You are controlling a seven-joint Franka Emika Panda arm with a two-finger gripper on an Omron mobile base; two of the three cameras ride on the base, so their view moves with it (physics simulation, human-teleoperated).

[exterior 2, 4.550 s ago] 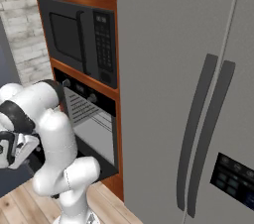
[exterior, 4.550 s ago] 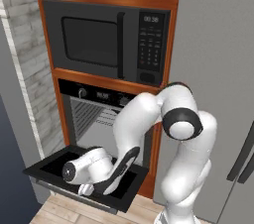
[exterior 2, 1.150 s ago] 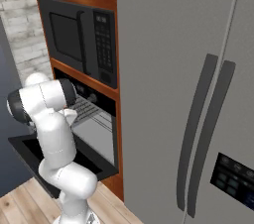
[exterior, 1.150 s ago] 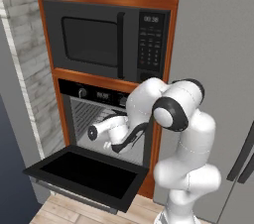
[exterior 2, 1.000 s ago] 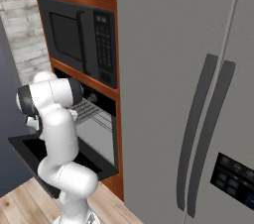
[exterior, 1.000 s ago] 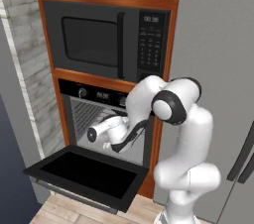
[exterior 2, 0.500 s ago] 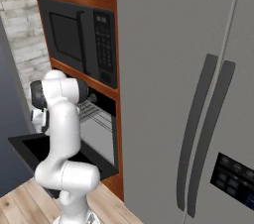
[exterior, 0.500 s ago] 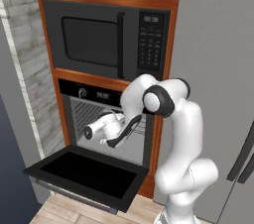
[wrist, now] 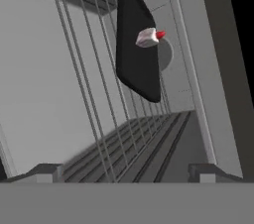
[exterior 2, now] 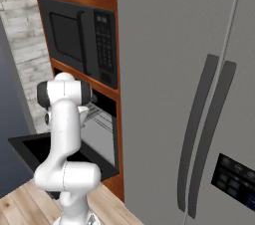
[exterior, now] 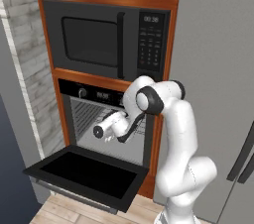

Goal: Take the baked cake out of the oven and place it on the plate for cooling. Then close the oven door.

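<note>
Whitish with a red spot on top, the cake sits on a dark tray that rests on a wire rack deep inside the oven. The hand view is rolled, so the tray appears to stand on edge with the cake pointing sideways from it; grey oven walls and ribbed rack guides surround it. Low in that view are the two fingers, spread wide apart with nothing between them and well short of the cake.

From the left base view, the oven is a black built-in unit set in a wooden column, with a knob and a small display on its panel. The oven door is folded down flat, its dark inner face turned upward. The white arm reaches from the lower right and bends at its dark elbow, and the gripper is at the mouth of the oven cavity, above the lowered door and pointing inward.

Directly above the oven is a dark microwave with a vertical handle and a keypad, and wooden cabinets top the column. A grey refrigerator with long dark handles stands to the right, while a pale brick wall lies to the left. Light wooden floor shows beneath the door.
</note>
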